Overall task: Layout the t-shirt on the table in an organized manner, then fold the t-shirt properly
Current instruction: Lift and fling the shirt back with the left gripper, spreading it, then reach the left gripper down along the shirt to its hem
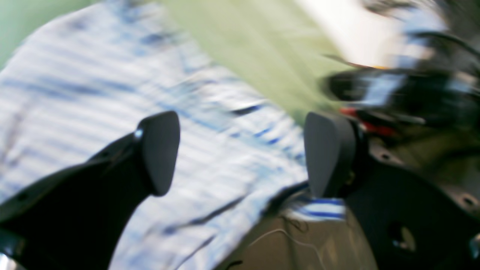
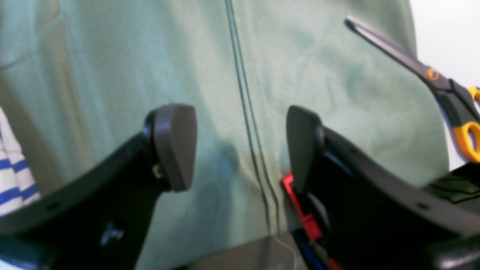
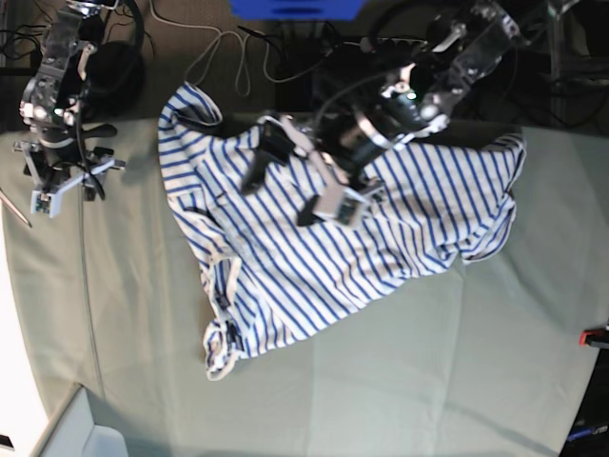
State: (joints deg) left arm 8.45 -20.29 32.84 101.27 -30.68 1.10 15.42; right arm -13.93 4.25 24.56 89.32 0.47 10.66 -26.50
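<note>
Base view, left edge: right gripper [image 3: 59, 195] sits over the bare worktop [image 3: 400, 381], well clear of the t-shirt [image 3: 314, 257]. In the right wrist view its fingers [image 2: 176, 146] stand released, wide apart, only pale green cloth showing between them. A pair of thin dark lines in the fabric runs down the cloth through that gap. Scissors [image 2: 431, 75] with yellow-orange handles lie at the cloth's far right edge; a red clamp [image 2: 303, 213] shows just beside the right-hand finger. A sliver of striped fabric shows at the frame's left edge.

Centre: the t-shirt lies crumpled and spread across the worktop's upper middle, blue stripes on white, one end bunched low toward the left, folds along the right side.

Right of centre: left gripper [image 3: 285, 181] hangs over the shirt's upper part. Left wrist view is blurred, yet the fingers [image 1: 161, 150] are plainly spread, released, striped fabric below them, nothing pinched. Cables [image 3: 228, 48] lie beyond the worktop's far edge.
</note>
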